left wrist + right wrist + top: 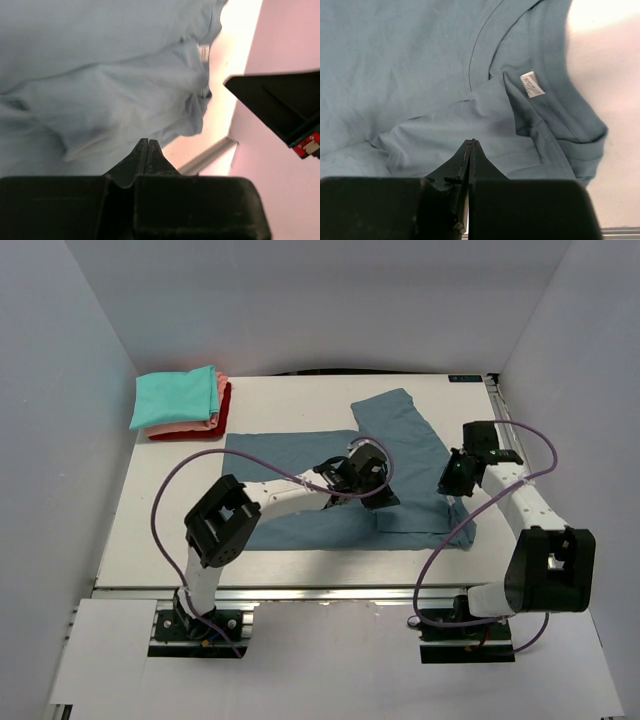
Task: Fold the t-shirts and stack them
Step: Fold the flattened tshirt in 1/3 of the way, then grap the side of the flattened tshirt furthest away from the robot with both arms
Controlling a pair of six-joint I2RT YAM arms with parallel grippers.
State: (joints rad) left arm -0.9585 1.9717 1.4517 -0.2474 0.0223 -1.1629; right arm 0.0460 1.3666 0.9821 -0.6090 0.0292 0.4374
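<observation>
The big blue shirt (280,455) lies spread in the middle of the table (160,530), with its right part folded over. The left claw (148,149) and the right claw (471,150) are both closed tight over it. Whether cloth is pinched between the fingers, I cannot tell. The folded teal shirt (175,398) lies on top of the pink shirt (188,425) and the red shirt (224,408) at the far left.

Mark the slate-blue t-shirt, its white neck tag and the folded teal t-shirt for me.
slate-blue t-shirt (400,425): top external view, on its far flap.
white neck tag (532,85): right wrist view, middle of the tag.
teal t-shirt (175,400): top external view, middle of its upper face.
</observation>
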